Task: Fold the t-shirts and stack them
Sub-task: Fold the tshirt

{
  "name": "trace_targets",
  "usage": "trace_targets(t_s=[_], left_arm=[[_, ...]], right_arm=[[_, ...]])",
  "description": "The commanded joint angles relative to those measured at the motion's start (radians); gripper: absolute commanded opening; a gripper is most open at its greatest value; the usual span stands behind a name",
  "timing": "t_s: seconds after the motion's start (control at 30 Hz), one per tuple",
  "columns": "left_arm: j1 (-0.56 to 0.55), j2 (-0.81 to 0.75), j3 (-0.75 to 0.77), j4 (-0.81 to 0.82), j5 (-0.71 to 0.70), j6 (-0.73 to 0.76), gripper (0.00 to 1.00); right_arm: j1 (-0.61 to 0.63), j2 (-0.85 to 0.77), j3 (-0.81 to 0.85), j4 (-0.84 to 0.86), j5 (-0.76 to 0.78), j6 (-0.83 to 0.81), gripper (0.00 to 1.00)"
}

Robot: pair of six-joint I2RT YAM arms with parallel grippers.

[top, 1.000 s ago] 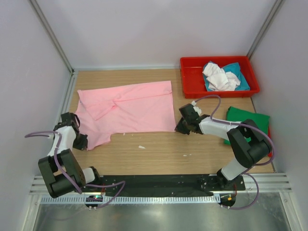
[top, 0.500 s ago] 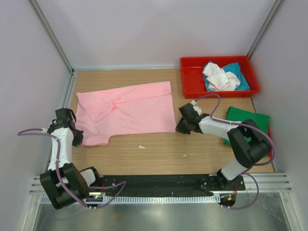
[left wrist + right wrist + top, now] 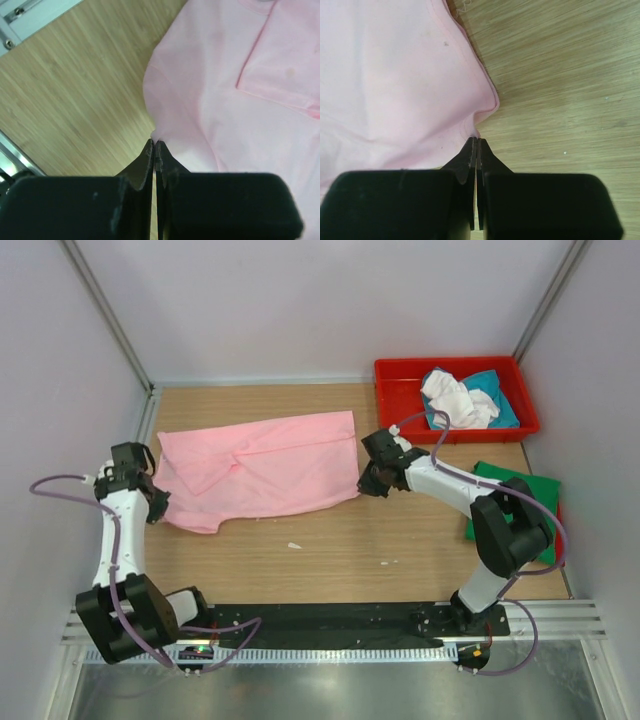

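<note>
Both tools are gripping cloth, jaws fully closed. Left tool is pinching a fold at the left edge of the light pink soft cloth t-shirt. Right tool is pinching its near right hem corner, and the cloth is puckering at each pinch. The shirt is lying spread across the far left part of the wooden tabletop, with one flap folded over onto the body. A dark green folded t-shirt is sitting at the right edge. A crumpled white t-shirt and a teal t-shirt are waiting in the red plastic tray, far right.

Handling: I'm reading it as light and limp, with no stiffness. It's likely going to sag and drag between the grips, and a thin edge could be slipping out of a shallow pinch. Hem corners and seams are looking like the best holds.

Versus a second ago: the left arm is sitting farther from the bases and more to the left. The near left flap that was drooping toward the bases is now pulled in, and the near edge is running straighter. The right tool is sitting slightly farther back, with the corner coming along.
</note>
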Motion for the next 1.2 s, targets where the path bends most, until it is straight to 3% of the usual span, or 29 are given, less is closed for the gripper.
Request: trace_targets(t_s=[0.0, 0.3, 1.17], left_arm=[[-0.037, 0.045, 0.081, 0.053, -0.066, 0.084, 0.00], [-0.054, 0.208, 0.252, 0.111, -0.057, 0.066, 0.00], [-0.117, 0.469, 0.483, 0.122, -0.166, 0.017, 0.00]], right_arm=[[-0.002, 0.035, 0.063, -0.078, 0.010, -0.007, 0.01], [-0.026, 0.042, 0.132, -0.094, 0.047, 0.010, 0.01], [-0.135, 0.357, 0.512, -0.175, -0.083, -0.158, 0.01]])
